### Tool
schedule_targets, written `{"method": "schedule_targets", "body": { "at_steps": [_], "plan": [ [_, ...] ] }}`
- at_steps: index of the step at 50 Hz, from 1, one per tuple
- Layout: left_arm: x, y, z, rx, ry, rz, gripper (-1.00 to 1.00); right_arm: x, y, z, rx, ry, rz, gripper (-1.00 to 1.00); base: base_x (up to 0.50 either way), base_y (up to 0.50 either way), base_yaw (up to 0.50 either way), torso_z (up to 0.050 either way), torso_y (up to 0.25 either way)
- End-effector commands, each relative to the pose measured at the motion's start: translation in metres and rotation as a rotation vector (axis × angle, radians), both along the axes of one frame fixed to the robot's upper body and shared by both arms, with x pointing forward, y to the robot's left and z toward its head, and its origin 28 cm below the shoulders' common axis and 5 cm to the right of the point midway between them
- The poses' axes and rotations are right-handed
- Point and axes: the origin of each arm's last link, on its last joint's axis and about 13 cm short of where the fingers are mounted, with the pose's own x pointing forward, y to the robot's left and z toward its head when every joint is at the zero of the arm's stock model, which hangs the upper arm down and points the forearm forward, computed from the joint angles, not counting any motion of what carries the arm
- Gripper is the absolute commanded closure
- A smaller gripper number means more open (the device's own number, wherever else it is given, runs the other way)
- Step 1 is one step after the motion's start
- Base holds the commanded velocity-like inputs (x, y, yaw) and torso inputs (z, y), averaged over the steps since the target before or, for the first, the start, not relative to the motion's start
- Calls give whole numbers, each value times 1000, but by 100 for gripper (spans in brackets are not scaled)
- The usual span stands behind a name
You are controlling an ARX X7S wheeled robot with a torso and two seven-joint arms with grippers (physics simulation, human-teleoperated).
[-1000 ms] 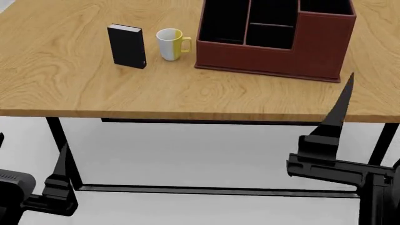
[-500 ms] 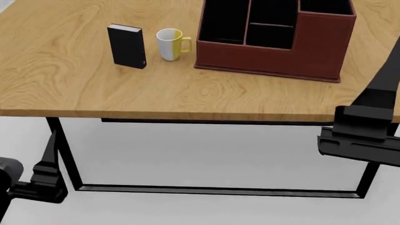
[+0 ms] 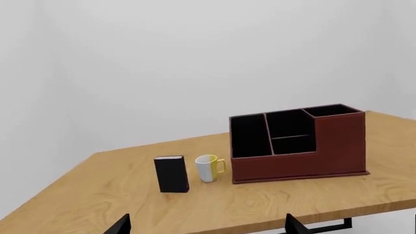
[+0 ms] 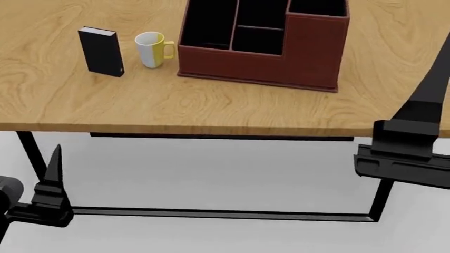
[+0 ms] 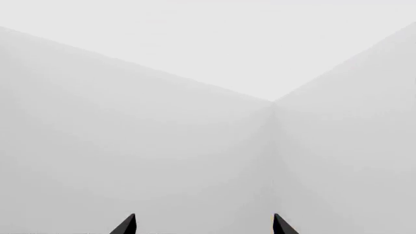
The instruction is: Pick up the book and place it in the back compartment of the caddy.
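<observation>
The black book (image 4: pixel 102 51) stands upright on the table at the left, next to the mug; it also shows in the left wrist view (image 3: pixel 171 174). The reddish-brown caddy (image 4: pixel 260 66) stands right of the mug, and shows in the left wrist view (image 3: pixel 299 161). Its back compartment (image 4: pixel 263 12) lies beyond the low divider of the middle column, cut by the frame's top. My left gripper (image 4: pixel 55 158) is open and empty, below and in front of the table edge. My right gripper (image 4: pixel 432 89) is open and empty at the table's front right, seeing only blank wall.
A white mug with a yellow handle (image 4: pixel 151 49) stands between book and caddy, close to both. The wooden table (image 4: pixel 211 110) has a black frame and legs (image 4: pixel 211 213) below its front edge, near both arms.
The head view has shifted, so book, mug and caddy sit further left in the picture. The right gripper rose from below the table edge. The left gripper moved slightly.
</observation>
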Motion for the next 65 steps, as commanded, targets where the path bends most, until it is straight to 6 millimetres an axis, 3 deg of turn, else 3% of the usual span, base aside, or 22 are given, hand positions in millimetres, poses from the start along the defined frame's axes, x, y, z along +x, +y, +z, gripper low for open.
{"method": "schedule_targets", "body": {
  "at_steps": [1,20,65],
  "plan": [
    [1,0,-1,2,0,0,-100,1,1,-1,-2,4,7,-100,0,-266,0,0,0],
    [1,-1,1,-8,-2,-5,-100,2,4,0,4,13,11,-100,13,-8,0,0,0],
    [1,1,4,-21,-21,-10,-100,2,2,-2,11,13,14,-100,348,0,0,0,1]
  ]
}}
